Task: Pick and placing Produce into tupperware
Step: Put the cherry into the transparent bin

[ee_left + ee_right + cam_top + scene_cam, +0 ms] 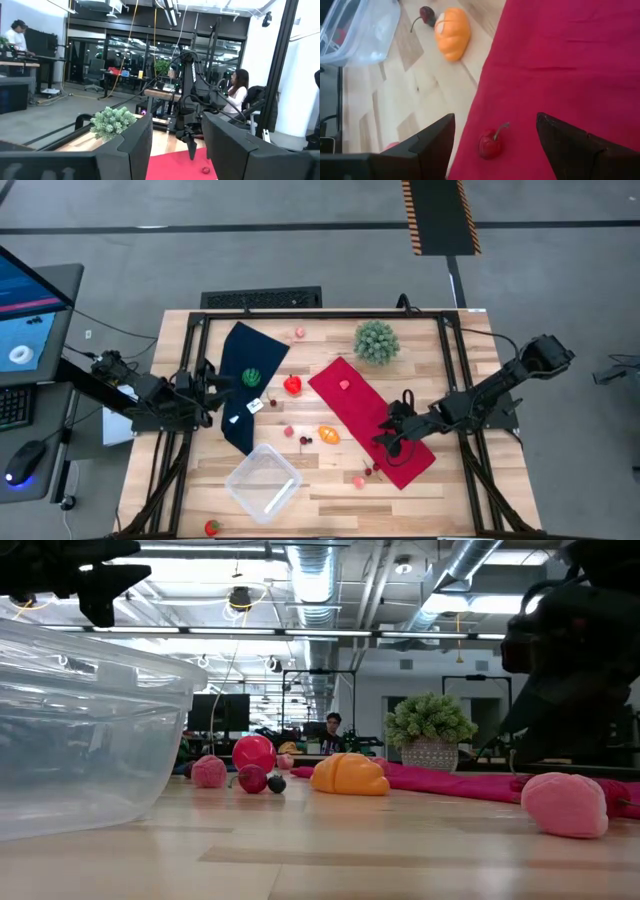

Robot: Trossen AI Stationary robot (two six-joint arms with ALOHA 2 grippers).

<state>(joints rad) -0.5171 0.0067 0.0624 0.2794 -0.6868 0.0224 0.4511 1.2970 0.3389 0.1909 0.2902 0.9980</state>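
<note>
The right hand (385, 442) hangs over the near end of the red cloth (372, 420), its two dark fingers (432, 142) spread wide with nothing between them. In the right wrist view a small red cherry with a stem (490, 143) lies on the cloth in the gap between those fingers, touching neither. Off the cloth's edge, on the wooden surface (330, 490), sits the orange pumpkin-shaped piece (452, 33) with a dark cherry (427, 13) just beside it. The clear tupperware (263, 482) stands beyond them, toward the front of the surface, well apart from the right hand and with no produce visible inside.

The left hand (215, 390) waits at the left side over the dark blue cloth (245, 380), fingers partly apart and holding nothing that can be seen.

Other produce is scattered about: a red pepper-like piece (292, 385) beside the blue cloth, a green piece (251, 377) on that cloth, a pink piece (344, 385) on the red cloth, another pink one (357, 480) near the right hand on the bare wood, and a red strawberry-like piece (212, 527) at the front edge. The spiky green plant ball (376, 341) stands at the back.
</note>
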